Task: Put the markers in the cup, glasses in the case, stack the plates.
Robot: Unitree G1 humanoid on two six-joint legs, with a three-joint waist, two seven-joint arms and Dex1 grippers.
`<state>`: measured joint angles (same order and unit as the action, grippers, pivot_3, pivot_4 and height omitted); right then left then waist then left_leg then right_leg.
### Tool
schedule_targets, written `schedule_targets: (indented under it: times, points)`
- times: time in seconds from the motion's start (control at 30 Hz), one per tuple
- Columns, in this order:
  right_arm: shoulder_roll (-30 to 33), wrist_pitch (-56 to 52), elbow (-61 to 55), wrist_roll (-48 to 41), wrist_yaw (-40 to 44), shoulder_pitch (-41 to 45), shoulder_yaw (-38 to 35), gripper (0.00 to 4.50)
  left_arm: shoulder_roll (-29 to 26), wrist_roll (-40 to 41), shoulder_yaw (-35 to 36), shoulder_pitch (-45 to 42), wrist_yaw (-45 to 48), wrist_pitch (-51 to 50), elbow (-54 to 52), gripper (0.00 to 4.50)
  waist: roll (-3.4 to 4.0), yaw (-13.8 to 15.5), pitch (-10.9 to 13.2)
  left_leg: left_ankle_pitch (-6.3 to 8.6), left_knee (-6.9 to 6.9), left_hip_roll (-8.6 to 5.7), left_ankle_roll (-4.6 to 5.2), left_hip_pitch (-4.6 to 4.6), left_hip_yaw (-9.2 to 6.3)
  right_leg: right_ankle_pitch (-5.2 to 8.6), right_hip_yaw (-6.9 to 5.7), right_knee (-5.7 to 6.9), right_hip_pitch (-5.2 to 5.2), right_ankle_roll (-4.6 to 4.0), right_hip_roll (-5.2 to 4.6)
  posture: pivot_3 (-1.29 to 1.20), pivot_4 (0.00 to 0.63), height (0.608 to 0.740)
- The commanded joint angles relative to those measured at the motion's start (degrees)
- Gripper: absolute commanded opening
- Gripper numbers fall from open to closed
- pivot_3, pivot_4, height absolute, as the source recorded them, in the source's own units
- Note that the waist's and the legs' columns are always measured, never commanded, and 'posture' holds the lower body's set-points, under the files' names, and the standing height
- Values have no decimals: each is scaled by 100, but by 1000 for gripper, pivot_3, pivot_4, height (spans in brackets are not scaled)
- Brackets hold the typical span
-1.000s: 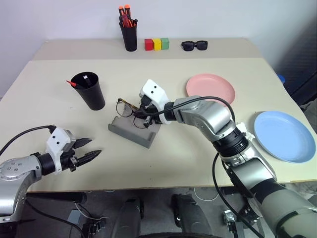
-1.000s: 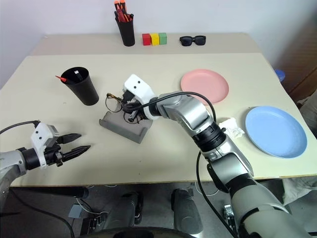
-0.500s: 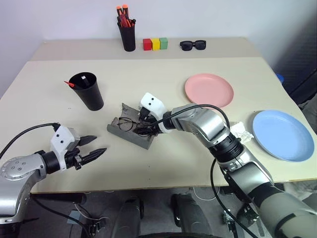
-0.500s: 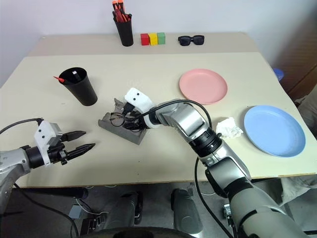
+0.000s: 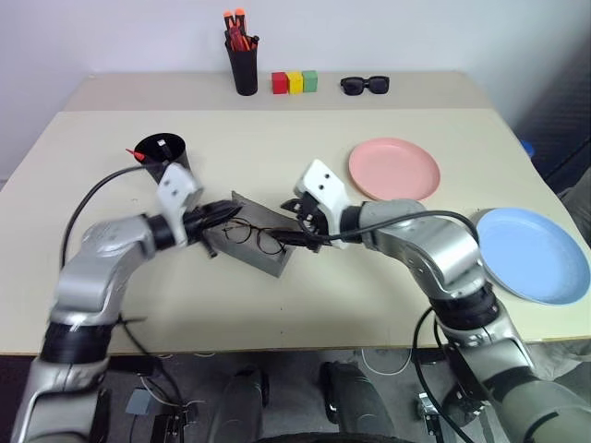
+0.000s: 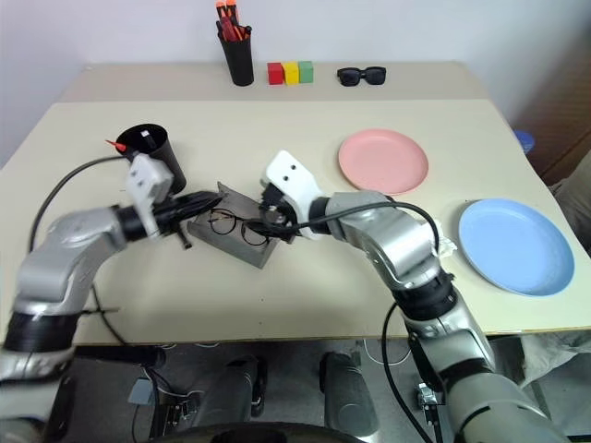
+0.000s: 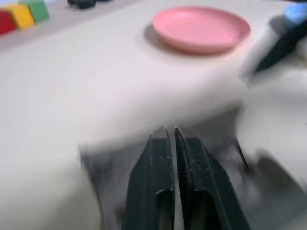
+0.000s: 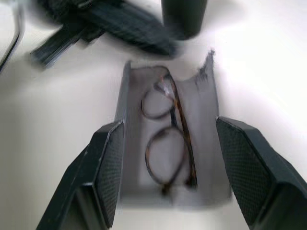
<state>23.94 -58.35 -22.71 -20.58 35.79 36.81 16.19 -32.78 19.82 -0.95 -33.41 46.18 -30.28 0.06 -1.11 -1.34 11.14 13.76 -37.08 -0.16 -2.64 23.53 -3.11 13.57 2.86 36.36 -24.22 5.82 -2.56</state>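
Glasses (image 8: 169, 139) lie inside the open grey case (image 5: 256, 242) at the middle of the table (image 5: 369, 277), lenses flat on the felt lining. The left gripper (image 5: 224, 211) has its two black fingers pressed together with nothing between them; its tips sit at the case's raised lid, on the case's 9 o'clock side, and whether they touch it I cannot tell. The right gripper (image 8: 168, 167) stands wide apart at the case's 3 o'clock end, one finger to either side of the case's width, holding nothing.

The black cup (image 5: 164, 155) stands at 10 o'clock from the case, just behind the left gripper's white wrist block, with a red-tipped marker (image 5: 135, 154) and a white marker (image 5: 162, 143) leaning in it. The pink plate (image 5: 392, 168) rests at 2 o'clock from the case, the blue plate (image 5: 536, 251) well apart at 3 o'clock near the table's edge, unstacked. A crumpled white tissue (image 6: 445, 245) lies between the two plates.
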Motion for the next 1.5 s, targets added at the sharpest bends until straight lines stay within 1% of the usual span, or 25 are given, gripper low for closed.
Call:
schedule_targets:
  times: [0.03,0.17,0.3,0.43,0.53,0.73,0.87,1.03,1.2,1.37,1.43,1.5]
  points:
    - [283,196,-712,28,-89,-378,-245,3033,264,-617,-509,-956,-14,466,1106,31,0,15,0,0,0,-1,0,0,2,0,1,0,0,0,0,0,150,740]
    - [649,578,-1217,167,-136,-968,-334,3033,574,-1153,-1031,-1931,398,1037,2674,31,0,18,0,0,3,-1,1,0,3,1,2,-1,-2,2,1,0,150,740]
    - [795,558,-1567,190,-291,-1321,-421,3033,748,-1550,-1390,-2573,939,1391,3896,31,-1,2,1,0,3,-1,1,1,4,2,3,-2,-2,2,4,0,150,740]
    - [868,507,-1800,196,-412,-1559,-499,3033,675,-1792,-1636,-2769,1689,1716,4257,31,-2,20,2,0,2,0,1,4,1,3,3,-2,-2,2,4,0,150,740]
    - [879,516,-1835,195,-494,-1609,-534,3033,566,-1950,-1654,-2736,1902,1840,4296,31,-2,18,2,0,0,-1,1,6,1,3,3,-2,-2,3,2,0,150,740]
    - [929,646,-1683,212,-480,-1537,-506,3033,230,-1971,-1537,-2228,2157,1780,3521,31,-2,16,2,0,1,1,1,5,-1,4,3,-2,-2,2,2,0,150,740]
    - [937,812,-1458,236,-377,-1371,-444,3033,-107,-1877,-1441,-1575,2200,1497,2500,31,-1,17,1,0,0,1,1,4,0,3,4,-1,-2,2,0,0,150,740]
    - [912,1040,-1271,167,-157,-1289,-436,3033,-424,-1583,-1116,-749,2199,1334,1306,31,0,15,1,0,-3,2,1,0,-1,4,4,5,1,2,0,0,150,740]
    - [883,1245,-1098,189,-39,-1337,-410,3033,-716,-1378,-860,-15,2124,1067,416,31,-1,24,1,0,-4,3,1,1,-1,4,4,5,1,1,0,0,150,740]
    - [832,1393,-927,271,-88,-1348,-415,3033,-788,-1114,-561,416,1899,747,-128,31,-1,23,1,0,-4,3,1,0,-1,4,3,5,2,0,-1,0,150,740]
    - [787,1438,-754,368,-213,-1268,-486,3033,-651,-911,-336,469,1707,722,-228,31,-1,27,1,0,-4,3,1,0,0,4,3,5,2,0,0,0,150,740]
    - [796,1510,-323,669,-493,-1034,-562,3033,-427,-472,-21,514,1533,512,-485,31,-1,35,1,0,-6,3,1,0,0,4,3,5,2,1,-1,0,150,740]
